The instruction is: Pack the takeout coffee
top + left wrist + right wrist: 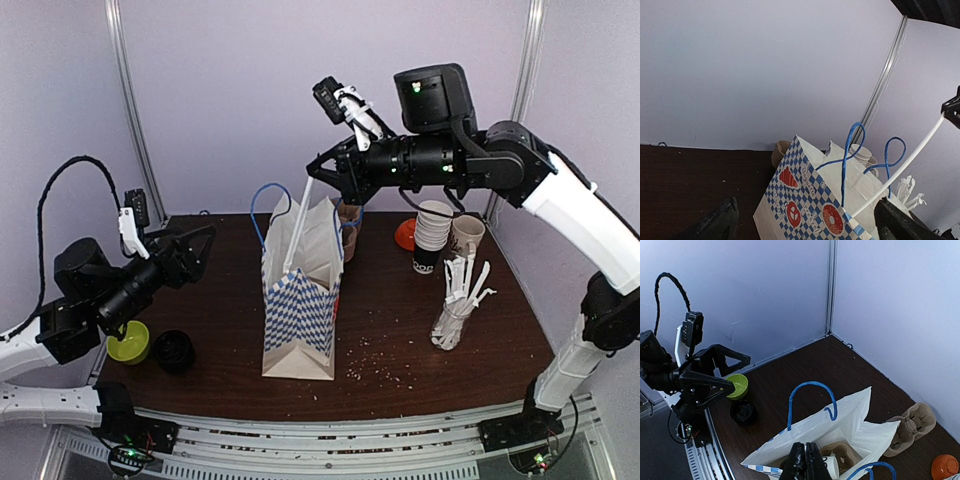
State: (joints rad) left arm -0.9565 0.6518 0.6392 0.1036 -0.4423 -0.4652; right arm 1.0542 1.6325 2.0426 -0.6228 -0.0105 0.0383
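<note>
Above the checked bag, right tool clamps what looks like a straw; left tool gapes.

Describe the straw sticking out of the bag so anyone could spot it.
Start at the checked paper bag standing mid-table. A long white straw slants from the right gripper above down into its mouth. Unlike the bunch in the glass at right, it is alone and held.

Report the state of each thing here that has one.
paper bag, upright, mouth open
carrier tray, inside the bag
straw, pinched at its top, lower end in the bag
right tool, shut on straw
left tool, open, empty
glass of straws, upright
</note>
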